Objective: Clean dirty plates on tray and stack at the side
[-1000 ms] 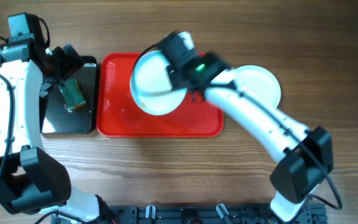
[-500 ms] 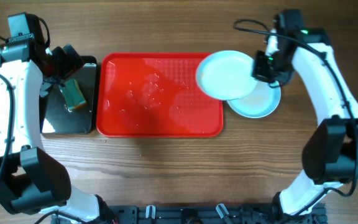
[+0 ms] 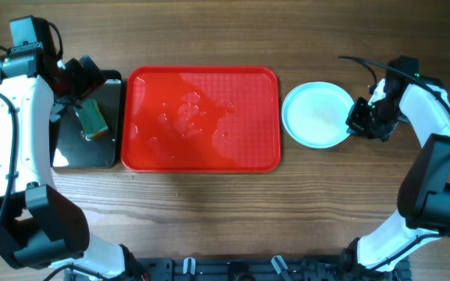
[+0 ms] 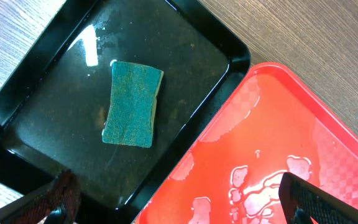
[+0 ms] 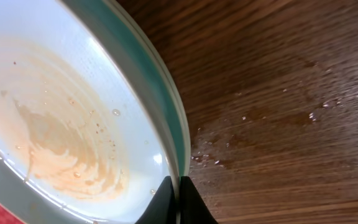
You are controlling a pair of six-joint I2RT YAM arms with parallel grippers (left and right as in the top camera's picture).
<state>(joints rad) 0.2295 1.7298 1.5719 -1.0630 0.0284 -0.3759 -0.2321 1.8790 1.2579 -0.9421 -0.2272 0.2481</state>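
The tray [image 3: 248, 144] holds no plates, only puddles of water. The stack [image 3: 303, 136] sits on the table [image 3: 209, 211] just off the tray's right edge. The right gripper [image 3: 359, 119] is at the stack's right rim, its fingers pressed close together on either side of the top plate [image 3: 315, 115] and pinching its edge. The wrist view shows at least two rims one over the other, though the count cannot be told. The top plate shows a broad orange-brown reflection [image 5: 61, 155] across its wet middle, but it looks clean. The main risk is the let-go. The plate is wet and the wood beside it carries drops of water [image 5: 229, 155], so if the fingers part unevenly or the arm pulls away sideways before they are clear, the rim could be dragged along. That could slide the top plate off centre or push the stack toward the tray. The left gripper [image 3: 80, 82] hangs over the black tray [image 4: 55, 93] near the table's left edge with its fingers wide apart and nothing in them. The sponge [image 4: 132, 104] lies flat below it, so another wipe would need a fresh grab.
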